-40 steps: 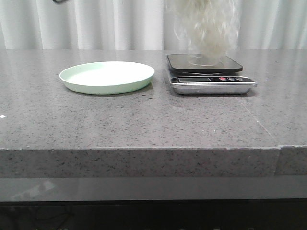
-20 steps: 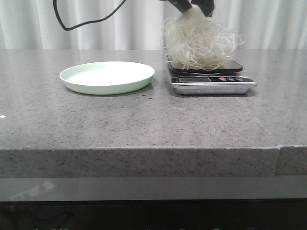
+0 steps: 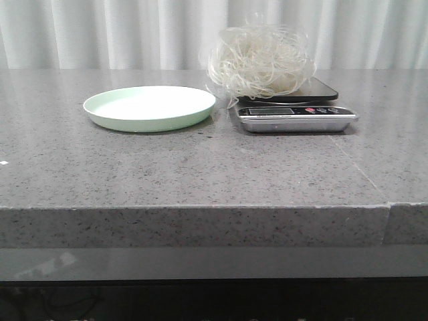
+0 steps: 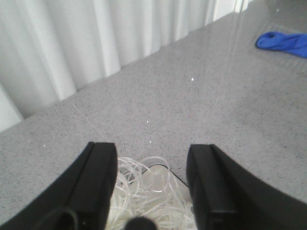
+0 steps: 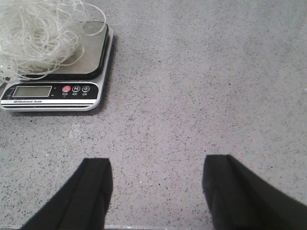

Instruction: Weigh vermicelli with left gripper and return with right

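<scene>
My left fingers point(image 4: 151, 191) are spread above the vermicelli point(image 3: 259, 63), which rests on the scale point(image 3: 294, 114), overhanging its plate-side edge. Risk: strands snagging my fingers drag it off; right fingers point(image 5: 156, 196) spread too

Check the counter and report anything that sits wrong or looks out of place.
The vermicelli sits off-centre on the scale, with strands hanging over its left edge toward the plate. A blue cloth also lies on the counter.

White curtain point(image 3: 134, 33), grey speckled stone counter point(image 3: 200, 174)
</scene>
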`<state>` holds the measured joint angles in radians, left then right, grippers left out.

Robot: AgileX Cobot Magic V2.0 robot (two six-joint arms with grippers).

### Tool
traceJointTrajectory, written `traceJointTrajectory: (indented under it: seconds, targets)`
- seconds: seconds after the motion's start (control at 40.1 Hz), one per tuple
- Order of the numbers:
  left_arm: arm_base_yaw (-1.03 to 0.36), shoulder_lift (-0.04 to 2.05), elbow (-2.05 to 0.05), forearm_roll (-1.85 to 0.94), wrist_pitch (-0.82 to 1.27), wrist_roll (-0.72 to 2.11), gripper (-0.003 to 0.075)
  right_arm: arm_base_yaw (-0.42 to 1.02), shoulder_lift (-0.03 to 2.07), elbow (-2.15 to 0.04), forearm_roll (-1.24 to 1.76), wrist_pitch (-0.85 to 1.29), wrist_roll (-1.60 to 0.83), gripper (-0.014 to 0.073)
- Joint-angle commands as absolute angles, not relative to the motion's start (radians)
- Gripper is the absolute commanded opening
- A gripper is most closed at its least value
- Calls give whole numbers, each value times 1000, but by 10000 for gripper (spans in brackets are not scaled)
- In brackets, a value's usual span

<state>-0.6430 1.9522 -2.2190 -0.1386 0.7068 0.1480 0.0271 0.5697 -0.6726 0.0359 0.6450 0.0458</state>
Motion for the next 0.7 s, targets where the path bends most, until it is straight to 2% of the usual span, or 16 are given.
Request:
traceJointTrajectory:
  seconds: [0.0,0.299,0.448,0.672]
  targets:
    - [-643,1831,-2255,-148,716,145,430,24,579,-699,32,585,36,530]
    - [-643,1651,-2255,-76,961,141,430,24,579,-699,32,585,36,530]
    - [-643,1578,-2252,6,1051,30,430,24,579,-699,32,585,36,530]
    - [-643,1453,-2110,25,1076,0,430,24,579,-699,32,585,36,530]
